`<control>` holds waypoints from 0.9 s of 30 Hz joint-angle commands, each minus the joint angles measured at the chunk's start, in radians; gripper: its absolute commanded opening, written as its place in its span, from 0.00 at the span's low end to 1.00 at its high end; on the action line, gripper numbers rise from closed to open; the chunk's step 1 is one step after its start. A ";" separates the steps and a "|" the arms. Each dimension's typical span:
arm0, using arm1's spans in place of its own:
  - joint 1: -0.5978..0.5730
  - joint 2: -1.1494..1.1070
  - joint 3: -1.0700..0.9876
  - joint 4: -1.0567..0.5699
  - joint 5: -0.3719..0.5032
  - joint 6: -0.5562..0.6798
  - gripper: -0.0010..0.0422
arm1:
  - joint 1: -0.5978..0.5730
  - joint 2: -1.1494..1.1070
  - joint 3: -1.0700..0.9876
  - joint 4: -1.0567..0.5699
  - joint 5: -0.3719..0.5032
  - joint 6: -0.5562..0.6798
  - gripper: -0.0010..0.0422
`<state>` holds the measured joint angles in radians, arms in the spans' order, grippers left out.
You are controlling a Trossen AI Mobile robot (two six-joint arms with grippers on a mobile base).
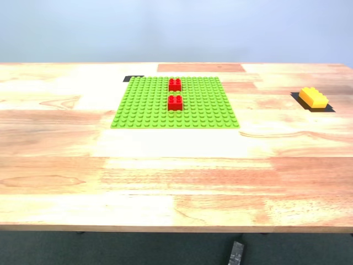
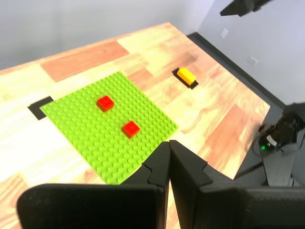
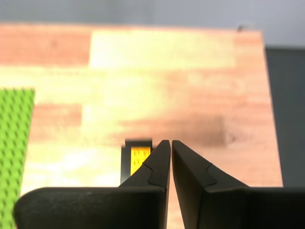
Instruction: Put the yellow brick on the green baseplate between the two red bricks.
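The green baseplate (image 1: 143, 105) lies flat in the middle of the wooden table. The two red bricks (image 1: 175, 84) (image 1: 175, 102) stand on it in a line, a small gap apart. The yellow brick (image 1: 313, 97) rests on a black patch at the exterior view's right, away from the plate. Neither arm shows in the exterior view. My first gripper (image 2: 169, 142) is shut and empty, high above the table, looking down on the baseplate (image 2: 86, 129), the red bricks (image 2: 105, 102) (image 2: 130, 129) and the yellow brick (image 2: 187, 76). My second gripper (image 3: 170, 141) is shut and empty above the yellow brick (image 3: 137, 158), one finger partly hiding it.
A black tape mark (image 1: 132, 78) sits at the baseplate's far corner. A strip of the baseplate (image 3: 14, 138) shows in the second wrist view. Dark robot hardware (image 2: 281, 136) stands off the table's end above a dark floor. A small dark object (image 1: 236, 253) lies below the table's front edge.
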<state>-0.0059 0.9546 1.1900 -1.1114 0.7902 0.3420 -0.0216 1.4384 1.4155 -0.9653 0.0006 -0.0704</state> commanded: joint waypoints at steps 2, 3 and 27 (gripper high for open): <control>-0.011 0.000 -0.020 -0.068 -0.005 0.035 0.02 | 0.010 0.071 0.010 -0.053 -0.002 -0.034 0.16; -0.013 0.000 -0.024 -0.072 -0.006 0.041 0.02 | 0.013 0.086 0.010 -0.053 -0.002 -0.037 0.21; -0.029 -0.014 -0.071 -0.072 -0.005 0.039 0.02 | 0.040 0.288 -0.254 0.193 -0.051 -0.038 0.71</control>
<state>-0.0341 0.9401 1.1175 -1.1839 0.7853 0.3809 0.0185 1.7287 1.1809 -0.8032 -0.0532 -0.1116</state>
